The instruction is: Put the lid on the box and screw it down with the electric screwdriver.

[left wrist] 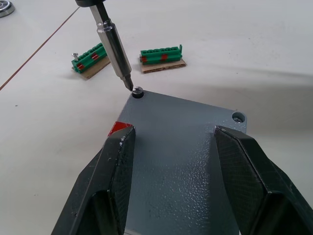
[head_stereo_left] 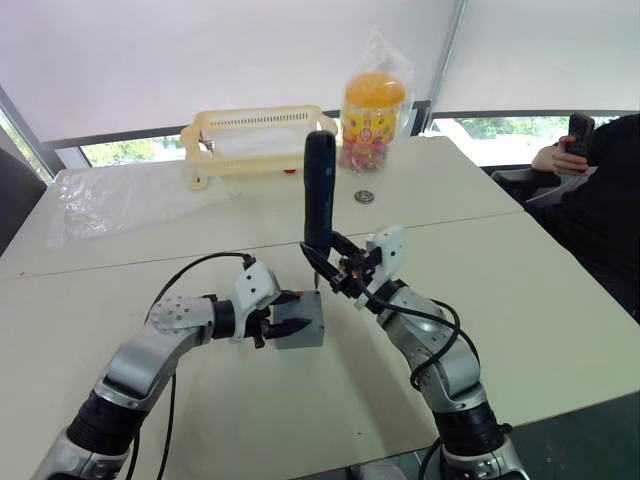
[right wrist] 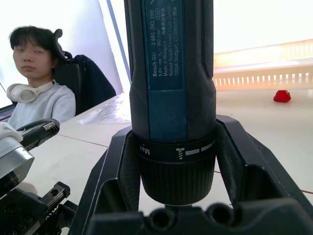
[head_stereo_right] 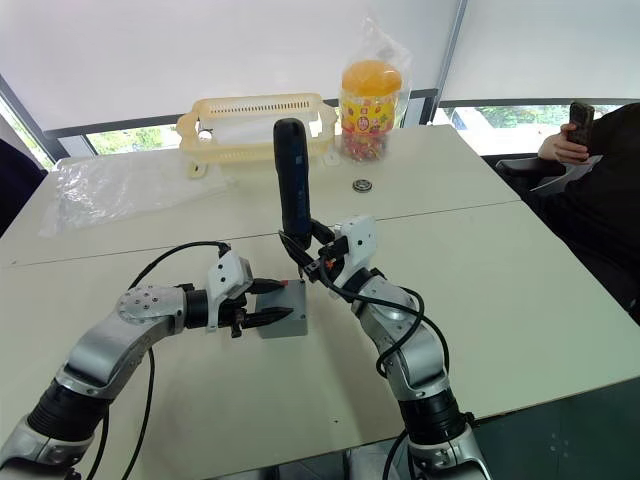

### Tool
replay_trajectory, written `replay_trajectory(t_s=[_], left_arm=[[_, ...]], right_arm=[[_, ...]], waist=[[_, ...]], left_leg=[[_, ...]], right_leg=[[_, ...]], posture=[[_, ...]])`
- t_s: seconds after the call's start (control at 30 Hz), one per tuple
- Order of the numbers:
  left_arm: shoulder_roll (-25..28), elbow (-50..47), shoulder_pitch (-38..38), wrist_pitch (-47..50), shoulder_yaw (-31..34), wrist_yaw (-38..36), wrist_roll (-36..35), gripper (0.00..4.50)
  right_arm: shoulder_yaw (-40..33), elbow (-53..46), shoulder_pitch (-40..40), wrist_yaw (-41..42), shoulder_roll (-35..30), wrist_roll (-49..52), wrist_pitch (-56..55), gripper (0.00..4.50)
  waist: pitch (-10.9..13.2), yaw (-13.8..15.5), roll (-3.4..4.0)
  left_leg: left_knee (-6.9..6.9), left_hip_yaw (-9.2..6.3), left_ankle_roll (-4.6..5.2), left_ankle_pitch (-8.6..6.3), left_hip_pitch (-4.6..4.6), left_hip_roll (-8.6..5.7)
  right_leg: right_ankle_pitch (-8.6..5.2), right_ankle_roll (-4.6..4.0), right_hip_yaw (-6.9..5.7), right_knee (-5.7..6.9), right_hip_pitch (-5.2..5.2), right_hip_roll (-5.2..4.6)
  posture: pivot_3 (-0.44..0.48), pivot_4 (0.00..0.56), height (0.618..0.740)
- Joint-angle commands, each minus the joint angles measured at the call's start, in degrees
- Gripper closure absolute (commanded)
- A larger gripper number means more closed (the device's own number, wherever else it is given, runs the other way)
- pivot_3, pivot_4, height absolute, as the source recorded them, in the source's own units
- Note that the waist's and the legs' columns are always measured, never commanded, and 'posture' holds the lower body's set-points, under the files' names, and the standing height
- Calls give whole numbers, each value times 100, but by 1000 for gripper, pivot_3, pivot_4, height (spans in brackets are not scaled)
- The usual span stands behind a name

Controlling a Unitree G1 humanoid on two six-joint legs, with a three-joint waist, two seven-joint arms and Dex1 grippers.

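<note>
On the bench [head_stereo_left: 560,300], my left hand [left wrist: 171,161] is part open over the box [head_stereo_left: 300,322], the lid [left wrist: 181,142] already seated on it. My right hand [head_stereo_left: 340,262] grips the electric screwdriver [head_stereo_left: 319,190] upright, its bit on one corner screw [left wrist: 137,90]. I judge other corners remain. Open bench surrounds us.

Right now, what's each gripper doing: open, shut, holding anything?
Left gripper: part open, holding nothing, over the small square grey plastic box, lid already on.
Right gripper: shut on the long black electric screwdriver, bit at a corner screw.
</note>
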Motion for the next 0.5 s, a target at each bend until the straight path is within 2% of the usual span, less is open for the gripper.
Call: replay_trajectory(t_s=[0.03, 0.5], left_arm=[[66, 67, 75, 102, -65, 14, 128, 1931], [63, 64, 71, 110, -82, 14, 136, 1931]], right_arm=[[-142, -432, -150, -8, 42, 118, -107, 2734], [-83, -470, -105, -53, 115, 98, -93, 2734]], waist=[[0, -1, 0], [0, -1, 0]], left_leg=[[-1, 0, 0, 0, 0, 0], [-8, 1, 0, 0, 0, 0]], right_leg=[[0, 0, 0, -1, 0, 0], [-1, -1, 0, -3, -3, 0]], posture=[[0, 150, 740], [0, 150, 740]])
